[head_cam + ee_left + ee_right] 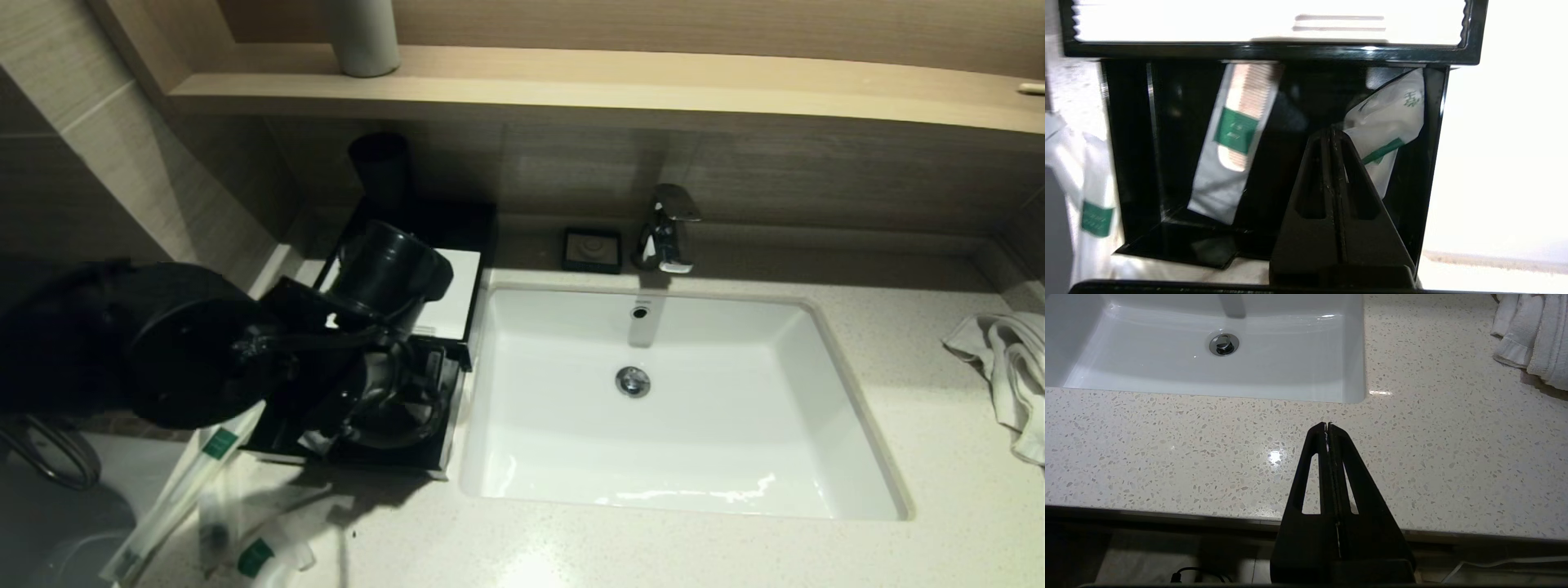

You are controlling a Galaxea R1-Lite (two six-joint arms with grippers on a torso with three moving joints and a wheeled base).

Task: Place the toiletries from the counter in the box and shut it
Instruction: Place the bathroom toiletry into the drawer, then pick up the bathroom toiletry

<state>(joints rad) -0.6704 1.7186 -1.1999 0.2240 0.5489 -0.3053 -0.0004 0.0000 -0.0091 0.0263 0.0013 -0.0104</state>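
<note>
Several sachets (219, 457): lay on the near worktop (571, 547), light, limp, slippery; best pinched mid-length.
Left gripper (1332, 131): closed on the white pouch, over the open drawer.
Box (445, 306): beside the sink (824, 343), a comb sachet inside.
Right gripper (1327, 425): closed, parked.

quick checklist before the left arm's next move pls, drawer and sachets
1. Drawer of the box pulled open: ok.
2. Comb sachet inside the drawer: ok.
3. Pouch fully down in the drawer: not ok, the left gripper still holds it.
4. Left gripper jaws shut, empty: not ok, they hold the pouch.
5. All sachets off the counter: not ok, long sachets remain beside the box.
6. Right gripper parked, shut: ok.
</note>
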